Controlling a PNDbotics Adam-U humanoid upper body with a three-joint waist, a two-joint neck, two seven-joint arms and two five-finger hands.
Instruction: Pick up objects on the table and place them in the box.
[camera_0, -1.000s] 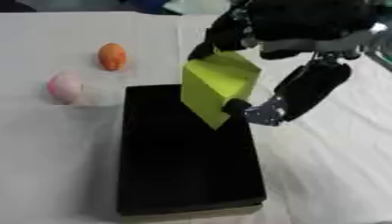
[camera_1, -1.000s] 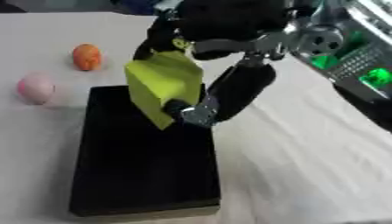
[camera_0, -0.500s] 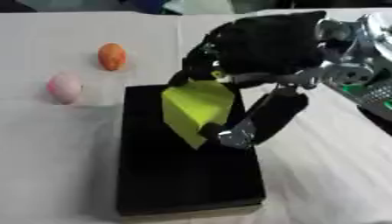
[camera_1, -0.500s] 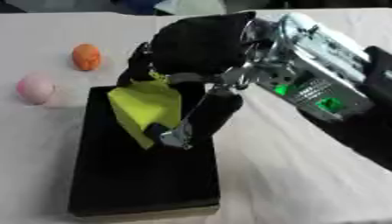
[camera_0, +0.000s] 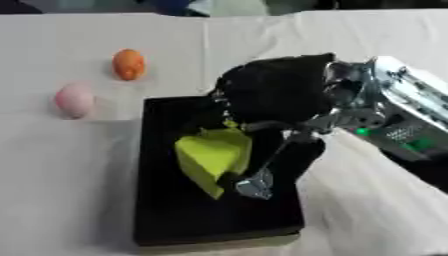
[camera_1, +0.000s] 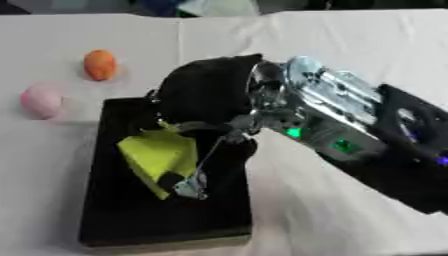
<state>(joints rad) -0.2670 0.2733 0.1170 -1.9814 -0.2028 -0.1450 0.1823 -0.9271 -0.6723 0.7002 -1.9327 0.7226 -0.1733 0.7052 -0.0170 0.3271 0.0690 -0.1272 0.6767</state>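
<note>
My right hand (camera_0: 276, 107) reaches in from the right and is over the black box (camera_0: 171, 220), with its fingers and thumb curled round a yellow-green block (camera_0: 213, 156). The block sits tilted; whether it touches the box floor I cannot tell. An orange egg-shaped object (camera_0: 129, 64) lies on the white cloth beyond the box's far left corner. A pink egg-shaped object (camera_0: 74, 99) lies to the left of the box. My left hand shows in neither view.
A white cloth (camera_0: 52, 175) covers the table around the box. My right forearm (camera_1: 350, 130), silver and black with green lights, slants across the right side above the cloth. Dark and blue things line the far edge.
My right hand has come down and toward me with the yellow-green block, from above the box's far edge to over the middle of the box. The orange and pink objects have stayed put.
</note>
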